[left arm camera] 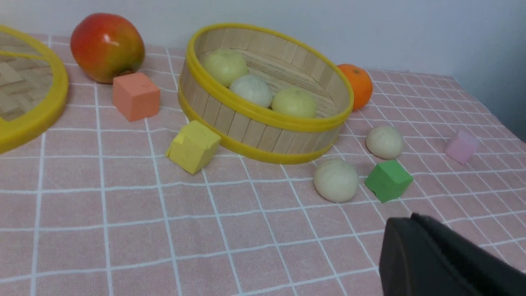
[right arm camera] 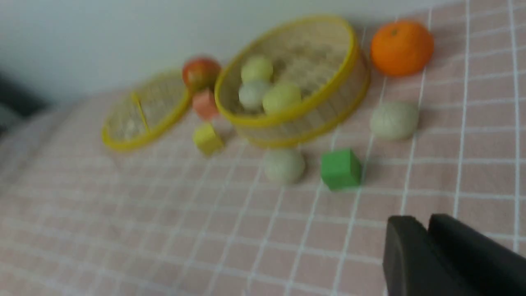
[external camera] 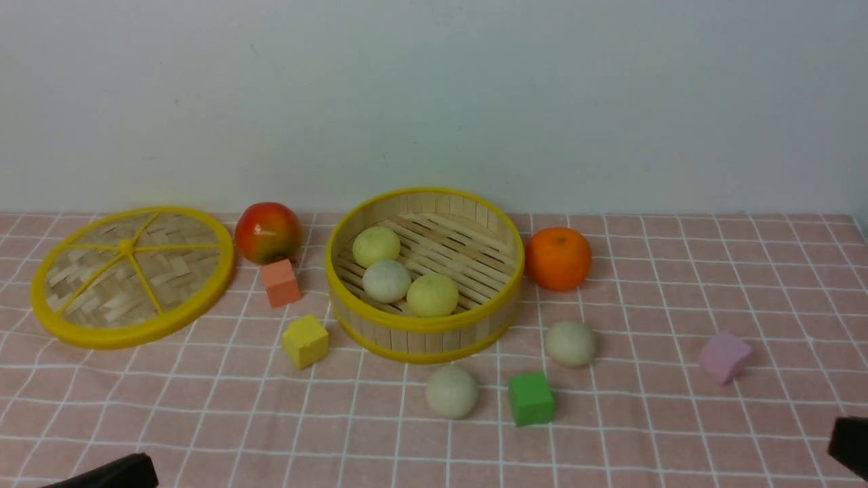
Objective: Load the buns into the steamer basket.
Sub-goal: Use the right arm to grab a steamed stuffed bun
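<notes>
The round yellow-rimmed bamboo steamer basket [external camera: 424, 325] holds three dough buns [external camera: 386, 280]. Two off-white buns [external camera: 451, 391] lie just in front of it. The left gripper [left arm camera: 404, 232] is shut and the right gripper [right arm camera: 427, 226] is still closing, both empty. Risk: the green cube [external camera: 531, 398], also in front of the basket, may snag a finger.

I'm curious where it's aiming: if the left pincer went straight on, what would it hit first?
Probably the left pincer would meet the nearer loose bun, just beside the green block; depth is hard to judge.
</notes>
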Action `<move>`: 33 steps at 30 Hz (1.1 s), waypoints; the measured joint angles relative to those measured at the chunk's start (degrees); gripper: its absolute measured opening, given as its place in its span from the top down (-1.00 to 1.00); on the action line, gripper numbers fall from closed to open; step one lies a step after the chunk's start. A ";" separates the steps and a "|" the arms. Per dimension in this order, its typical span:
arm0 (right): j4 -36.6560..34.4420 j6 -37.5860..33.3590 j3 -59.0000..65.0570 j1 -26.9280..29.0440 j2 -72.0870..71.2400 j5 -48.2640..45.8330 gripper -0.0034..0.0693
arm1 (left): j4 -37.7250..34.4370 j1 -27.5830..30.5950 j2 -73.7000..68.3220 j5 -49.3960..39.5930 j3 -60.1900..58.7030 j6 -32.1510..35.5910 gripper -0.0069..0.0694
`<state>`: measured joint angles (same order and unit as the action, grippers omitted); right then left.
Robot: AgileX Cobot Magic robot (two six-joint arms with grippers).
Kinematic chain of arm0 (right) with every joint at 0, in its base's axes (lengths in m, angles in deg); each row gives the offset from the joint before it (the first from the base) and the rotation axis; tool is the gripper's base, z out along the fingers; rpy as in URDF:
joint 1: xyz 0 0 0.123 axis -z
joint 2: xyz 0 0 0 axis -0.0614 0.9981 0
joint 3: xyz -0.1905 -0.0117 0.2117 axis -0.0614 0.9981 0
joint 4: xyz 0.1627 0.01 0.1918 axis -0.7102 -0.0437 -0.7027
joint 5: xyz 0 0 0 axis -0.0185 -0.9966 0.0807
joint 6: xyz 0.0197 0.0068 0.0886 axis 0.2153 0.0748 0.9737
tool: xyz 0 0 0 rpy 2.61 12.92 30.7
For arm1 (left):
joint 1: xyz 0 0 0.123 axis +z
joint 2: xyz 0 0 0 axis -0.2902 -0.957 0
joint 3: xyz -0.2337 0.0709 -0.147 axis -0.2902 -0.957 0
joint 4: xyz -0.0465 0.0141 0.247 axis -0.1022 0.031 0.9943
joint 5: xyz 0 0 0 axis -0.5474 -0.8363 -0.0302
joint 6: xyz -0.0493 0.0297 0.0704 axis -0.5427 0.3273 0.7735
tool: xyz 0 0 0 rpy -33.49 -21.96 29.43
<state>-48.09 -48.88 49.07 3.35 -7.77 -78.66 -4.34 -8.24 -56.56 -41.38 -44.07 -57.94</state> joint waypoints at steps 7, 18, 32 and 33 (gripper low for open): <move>11.02 0.48 -19.33 -5.02 29.15 -10.64 0.90 | 0.00 0.00 0.05 -0.50 0.00 0.00 0.85; 33.83 17.69 -45.17 -35.28 61.89 -9.56 0.89 | 0.00 0.00 0.05 -0.70 0.00 -0.02 0.85; 37.58 24.03 -57.46 -40.62 78.78 -6.89 0.20 | 0.00 0.00 0.05 -1.07 0.00 -0.02 0.85; 37.15 24.03 -57.57 -40.62 78.96 -6.33 0.13 | 0.00 0.00 0.05 -1.07 0.00 -0.02 0.85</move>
<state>-10.94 -24.85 -8.50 -37.27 71.19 -84.99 -4.34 -8.24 -56.51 -42.45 -44.07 -57.97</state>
